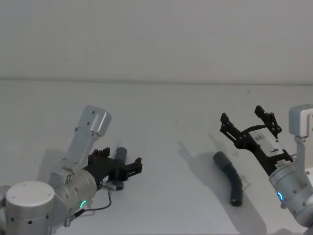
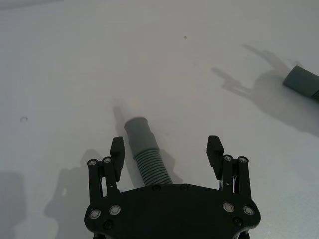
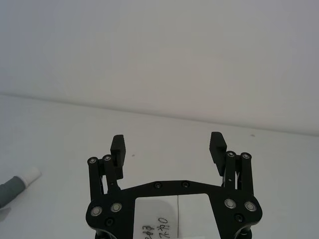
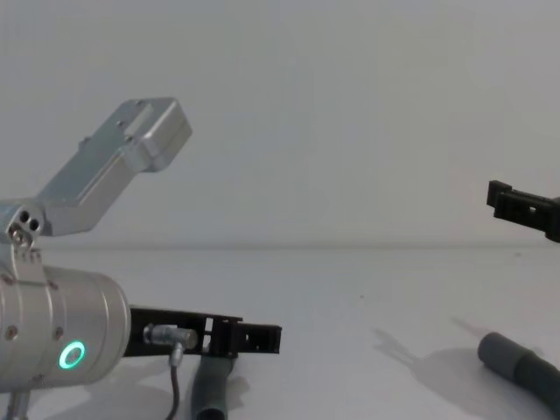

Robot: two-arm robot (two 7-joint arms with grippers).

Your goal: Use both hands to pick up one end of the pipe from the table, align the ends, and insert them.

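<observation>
The pipe lies on the white table [image 1: 166,107] with two stretches showing. Its plain grey cuff [image 2: 137,130] and ribbed hose [image 2: 152,167] sit between the open fingers of my left gripper [image 2: 166,149], closer to one finger and not clamped. In the head view that gripper [image 1: 119,159] hovers low over this end [image 1: 121,152]. The other stretch of pipe [image 1: 230,176] curves across the table on the right. My right gripper [image 1: 244,117] is open and raised above and beyond it, holding nothing. The right wrist view shows a white-tipped end [image 3: 20,183] off to the side of the right gripper [image 3: 168,144].
A thin black cable [image 1: 95,208] runs along my left wrist. The left arm's silver link [image 4: 114,171] rises high in the chest view. The back wall [image 1: 156,39] meets the table's far edge.
</observation>
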